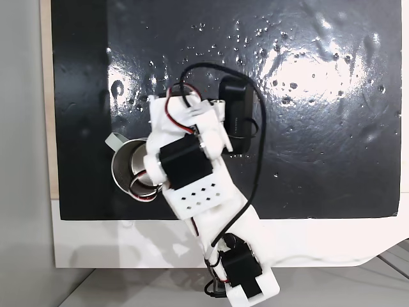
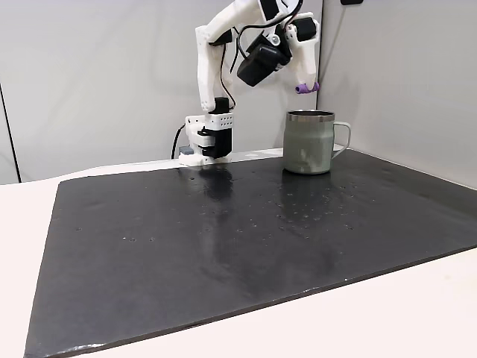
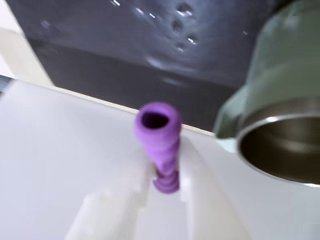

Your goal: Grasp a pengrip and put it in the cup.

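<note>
Purple ridged soft-looking pengrip (image 3: 159, 145): pinched at its lower end by white hand (image 3: 165, 187), judged light, squashy; grey-green steel cup (image 3: 280, 145) at right.

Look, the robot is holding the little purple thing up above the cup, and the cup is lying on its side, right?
Not quite. The cup stands upright on the black mat, as a fixed view shows. The rest is right: the gripper holds the purple pengrip above it.
</note>
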`<state>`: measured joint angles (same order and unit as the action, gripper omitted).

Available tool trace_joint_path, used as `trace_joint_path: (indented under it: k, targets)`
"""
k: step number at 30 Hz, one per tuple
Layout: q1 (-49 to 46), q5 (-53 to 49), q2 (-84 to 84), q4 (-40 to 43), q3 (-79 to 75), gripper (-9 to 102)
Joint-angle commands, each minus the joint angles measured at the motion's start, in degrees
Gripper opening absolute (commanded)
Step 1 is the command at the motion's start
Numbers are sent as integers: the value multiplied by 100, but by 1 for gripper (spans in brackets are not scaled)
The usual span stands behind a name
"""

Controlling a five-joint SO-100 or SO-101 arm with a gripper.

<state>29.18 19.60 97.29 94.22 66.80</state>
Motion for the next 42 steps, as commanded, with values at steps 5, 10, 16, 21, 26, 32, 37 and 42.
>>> trace_joint_path:
  k: [5, 10, 16, 21, 26, 32, 37, 42]
  targets:
    - [967, -404, 290, 26, 62, 0]
    - [1477, -633, 290, 97, 272, 0]
    - [2065, -896, 290, 185, 475, 0]
    - [2417, -1116, 360, 229, 668, 0]
    - [2593, -1248, 519, 246, 729, 0]
    - [2575, -1310, 650, 246, 853, 22]
    - [2566, -1310, 686, 246, 809, 40]
    - [2566, -1318, 677, 246, 826, 41]
